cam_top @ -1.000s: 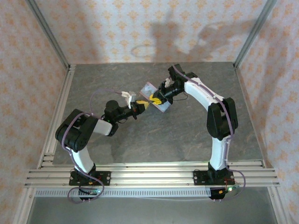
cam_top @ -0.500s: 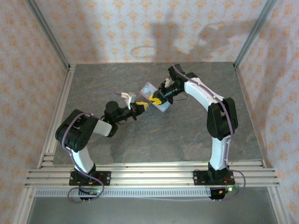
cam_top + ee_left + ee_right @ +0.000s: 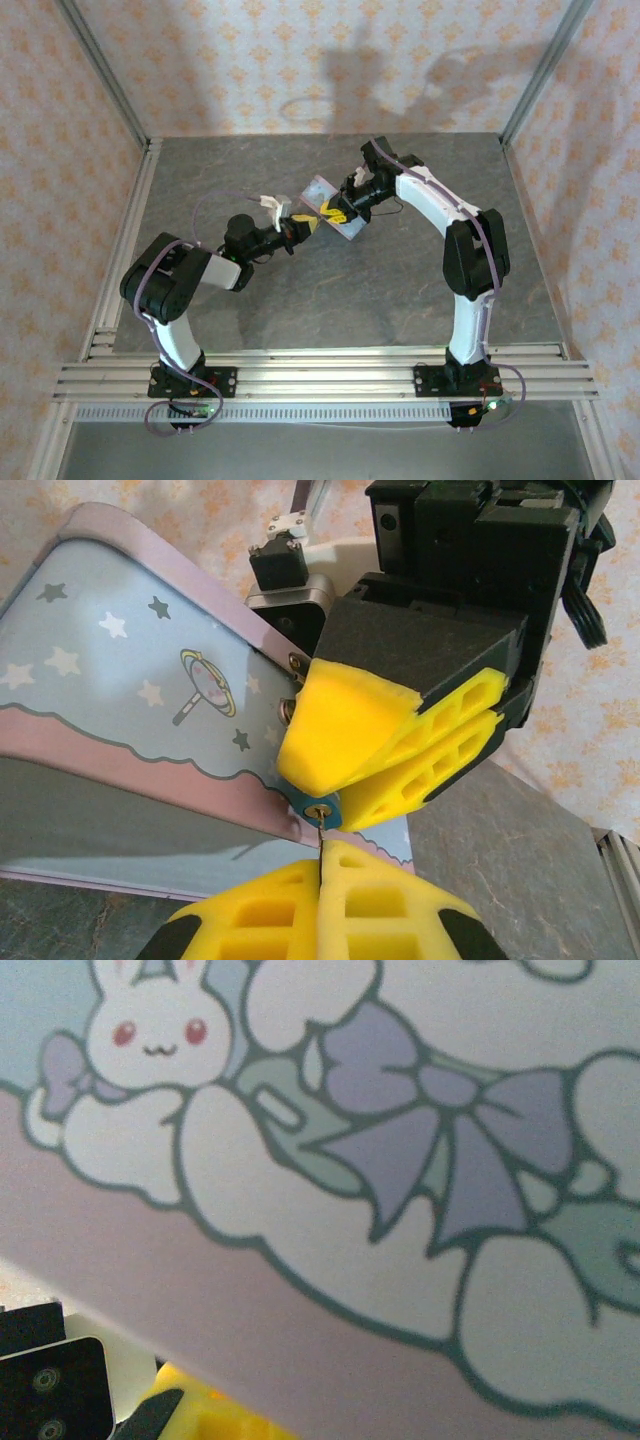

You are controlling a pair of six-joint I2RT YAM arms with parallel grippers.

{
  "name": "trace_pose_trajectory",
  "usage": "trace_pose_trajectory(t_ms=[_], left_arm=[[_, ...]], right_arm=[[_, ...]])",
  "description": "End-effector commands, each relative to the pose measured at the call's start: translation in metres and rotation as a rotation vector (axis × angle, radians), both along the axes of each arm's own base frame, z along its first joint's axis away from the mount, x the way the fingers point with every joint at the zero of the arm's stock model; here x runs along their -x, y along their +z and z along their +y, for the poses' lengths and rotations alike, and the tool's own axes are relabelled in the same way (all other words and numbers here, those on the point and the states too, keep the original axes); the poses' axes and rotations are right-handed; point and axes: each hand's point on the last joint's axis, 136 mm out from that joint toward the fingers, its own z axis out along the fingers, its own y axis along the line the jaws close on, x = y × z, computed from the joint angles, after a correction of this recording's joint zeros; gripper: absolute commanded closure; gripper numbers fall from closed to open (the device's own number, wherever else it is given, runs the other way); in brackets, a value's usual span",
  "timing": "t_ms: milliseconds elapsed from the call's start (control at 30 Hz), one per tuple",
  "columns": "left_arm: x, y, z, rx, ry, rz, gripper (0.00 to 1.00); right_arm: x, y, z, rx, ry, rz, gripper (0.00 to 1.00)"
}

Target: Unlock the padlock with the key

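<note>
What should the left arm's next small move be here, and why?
Probably ease the key straight on into the keyhole before any turn. In the left wrist view the left gripper pinches the key, whose tip just meets the brass keyhole of the padlock. The right gripper clamps the padlock, and a stretch of blade shows outside it.

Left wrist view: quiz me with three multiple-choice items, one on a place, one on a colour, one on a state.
1. Where is the padlock? A) in a drawer B) gripped by the right pincer C) on a shelf
2. Colour of the fingers? A) yellow B) white C) red
3. The left pincer is: A) wide open B) shut on the key C) shut on a cloth

B: it sits between that pincer's fingers, beside the tin.
A: all visible fingers are yellow.
B: its closed fingers pinch the key under the keyhole.
</note>
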Motion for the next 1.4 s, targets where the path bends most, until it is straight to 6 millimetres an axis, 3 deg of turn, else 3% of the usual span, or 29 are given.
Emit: trace_pose_trajectory(t_ms=[0, 867, 1367], left_arm=[[-0.006, 0.012, -0.003, 0.011, 0.007, -0.067, 1.00], [-0.001, -0.001, -0.014, -0.012, -0.031, -0.055, 1.00], [-0.011, 0.009, -0.008, 0.024, -0.005, -0.033, 1.00]], right_arm=[[0.001, -0.007, -0.003, 0.014, -0.002, 0.018, 1.00], [0.001, -0.014, -0.004, 0.026, -0.004, 0.035, 1.00], [0.011, -0.021, -0.014, 0.098, 0.038, 0.027, 1.00]])
